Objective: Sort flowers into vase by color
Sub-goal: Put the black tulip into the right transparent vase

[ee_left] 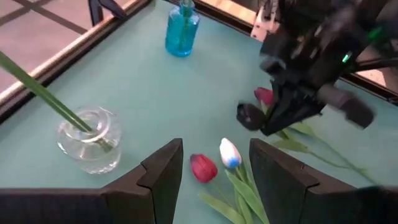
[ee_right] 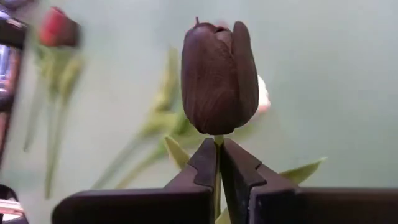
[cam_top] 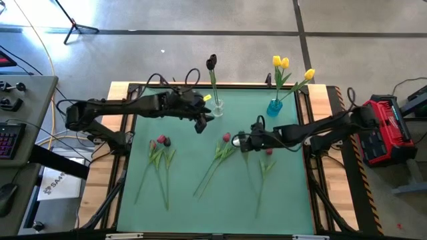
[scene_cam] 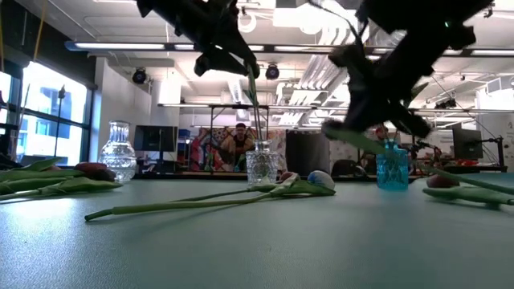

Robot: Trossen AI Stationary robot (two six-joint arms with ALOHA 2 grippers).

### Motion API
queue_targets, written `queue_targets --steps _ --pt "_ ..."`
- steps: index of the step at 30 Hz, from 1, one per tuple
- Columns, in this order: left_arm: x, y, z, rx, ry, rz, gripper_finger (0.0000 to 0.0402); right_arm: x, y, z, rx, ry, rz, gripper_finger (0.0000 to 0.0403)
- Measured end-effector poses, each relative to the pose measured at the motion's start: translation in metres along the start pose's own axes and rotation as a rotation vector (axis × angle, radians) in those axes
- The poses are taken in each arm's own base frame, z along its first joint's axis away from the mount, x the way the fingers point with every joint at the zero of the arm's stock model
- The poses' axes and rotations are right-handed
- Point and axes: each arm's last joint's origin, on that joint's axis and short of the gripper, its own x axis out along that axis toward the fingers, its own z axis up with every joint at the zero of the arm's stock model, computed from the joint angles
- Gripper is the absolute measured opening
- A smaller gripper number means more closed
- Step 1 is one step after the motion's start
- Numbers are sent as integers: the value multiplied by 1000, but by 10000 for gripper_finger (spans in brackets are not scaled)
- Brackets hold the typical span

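Observation:
My right gripper (cam_top: 243, 141) is over the middle of the green mat, shut on a black tulip (ee_right: 217, 78). It also shows in the low view (scene_cam: 357, 100). My left gripper (cam_top: 200, 123) hangs open and empty (ee_left: 211, 168) above the mat. It is beside a clear glass vase (cam_top: 217, 107) that holds two black tulips (cam_top: 211, 62) upright by their stems. A blue vase (cam_top: 275, 107) holds yellow tulips (cam_top: 281, 63). Red and white tulips lie flat on the mat at the left (cam_top: 160, 143), middle (cam_top: 225, 139) and right (cam_top: 269, 152). My right gripper pinches the black tulip's stem right under the head (ee_right: 217, 142) between its two fingers. The head stands out just past the fingertips. The tulip's head is lifted clear of the mat, its green stem and leaf (scene_cam: 377, 144) trailing below and behind the gripper.
A second clear vase (scene_cam: 119, 152) stands at the far left in the low view. A red tulip (ee_left: 204, 168) and a white one (ee_left: 229, 153) lie on the mat under my left gripper. Wooden table edges frame the mat (cam_top: 220, 213), and its near edge is bare.

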Motion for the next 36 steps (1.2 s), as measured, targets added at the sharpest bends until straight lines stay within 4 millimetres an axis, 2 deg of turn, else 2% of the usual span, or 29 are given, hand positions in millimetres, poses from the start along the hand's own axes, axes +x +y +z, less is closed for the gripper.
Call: queue_targets --steps 8,14,19,23,36 --pt "22 -15 -11 -17 47 -67 175 -31 42 24 -199 -152 11 1" --pt "26 -26 -9 -1 7 -140 175 -55 72 41 -330 -246 25 0" --pt "25 -31 -5 4 -45 -166 175 -72 90 52 -413 -314 36 0" --pt "25 -32 -2 5 -85 -181 175 -79 97 56 -458 -340 50 0" --pt "24 -36 7 6 -169 -225 175 -82 105 61 -545 -425 78 0"
